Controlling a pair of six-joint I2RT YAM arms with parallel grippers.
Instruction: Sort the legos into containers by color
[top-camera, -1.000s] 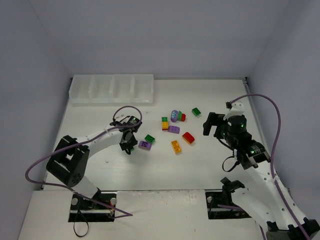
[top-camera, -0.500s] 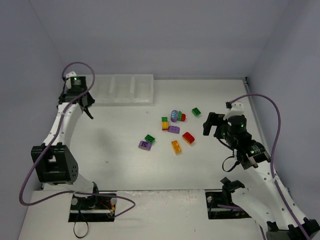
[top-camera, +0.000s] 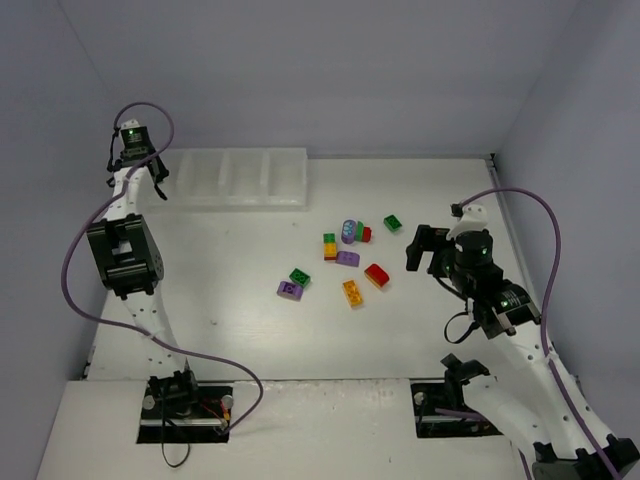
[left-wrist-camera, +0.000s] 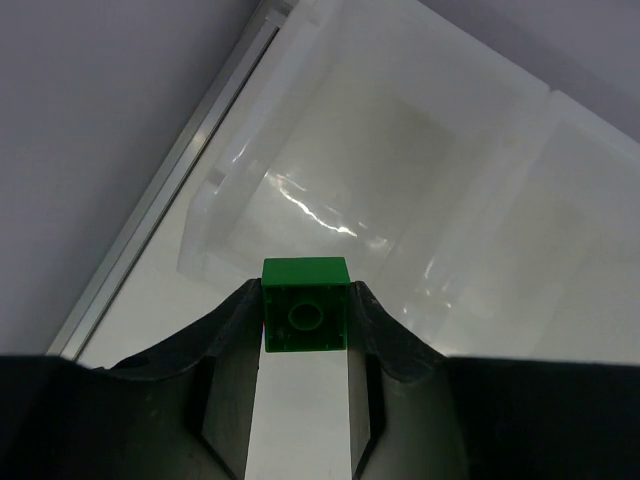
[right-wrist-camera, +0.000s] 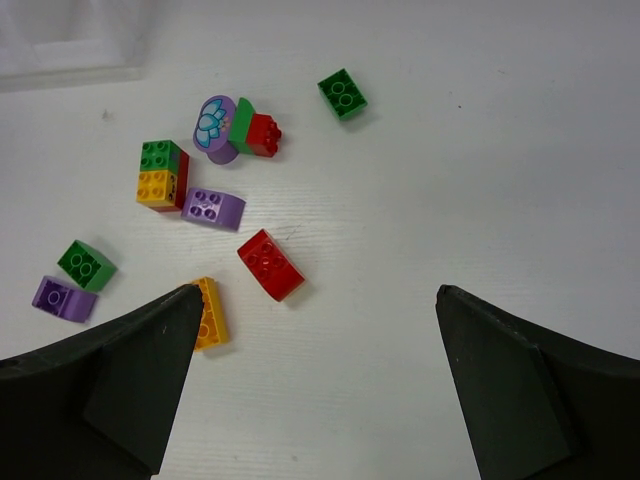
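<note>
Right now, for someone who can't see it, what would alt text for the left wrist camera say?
A small green brick is pinched between the two dark fingers of the left gripper, with the end compartment of the white translucent tray behind it.

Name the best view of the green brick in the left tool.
Left wrist: the small green plastic brick sits centred, clamped by the left tool. Top view: too small to see. Right wrist: absent.
</note>
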